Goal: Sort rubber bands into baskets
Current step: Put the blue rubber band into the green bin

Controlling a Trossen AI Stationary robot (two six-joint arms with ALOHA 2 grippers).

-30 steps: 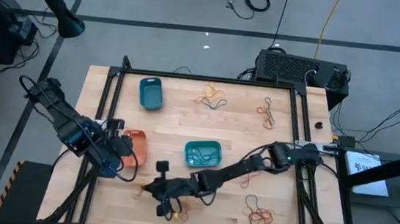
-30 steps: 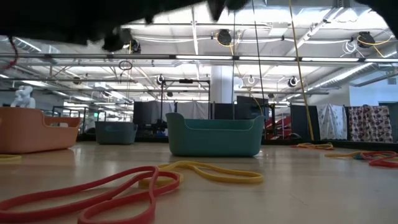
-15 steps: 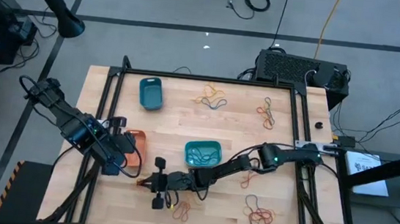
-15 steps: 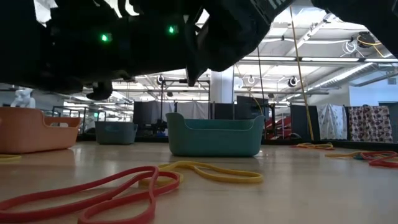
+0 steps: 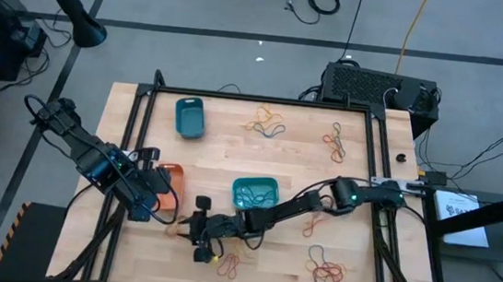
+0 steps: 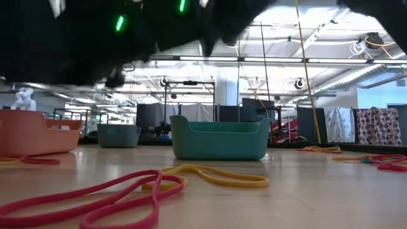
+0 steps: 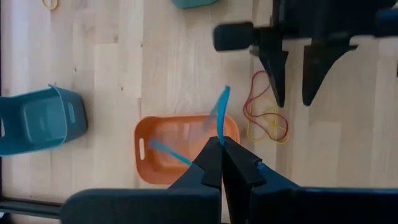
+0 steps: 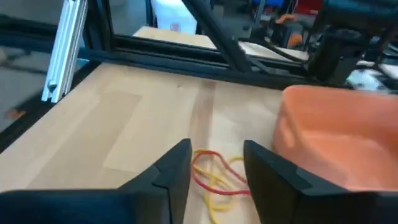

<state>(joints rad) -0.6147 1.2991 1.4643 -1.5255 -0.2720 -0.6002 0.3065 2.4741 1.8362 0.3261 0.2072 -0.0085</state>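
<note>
Nearest the low camera, red and yellow rubber bands (image 6: pixel 146 187) lie looped on the pale wooden table (image 5: pixel 296 155). Just past them the right gripper (image 5: pixel 198 238) hangs over the boards beside the orange basket (image 5: pixel 172 181), fingers parted and empty, a red-and-yellow tangle (image 8: pixel 214 174) between them on the wood. Over that basket the left gripper (image 7: pixel 220 144) is pinched tight on a blue band (image 7: pixel 221 113). Mid-table sits the teal basket (image 5: pixel 255 193); the blue basket (image 5: pixel 189 117) stands toward the far edge, with more clusters scattered around. Beyond lie grey floor (image 5: pixel 245 11), black cables and a ceiling-lit hall.
</note>
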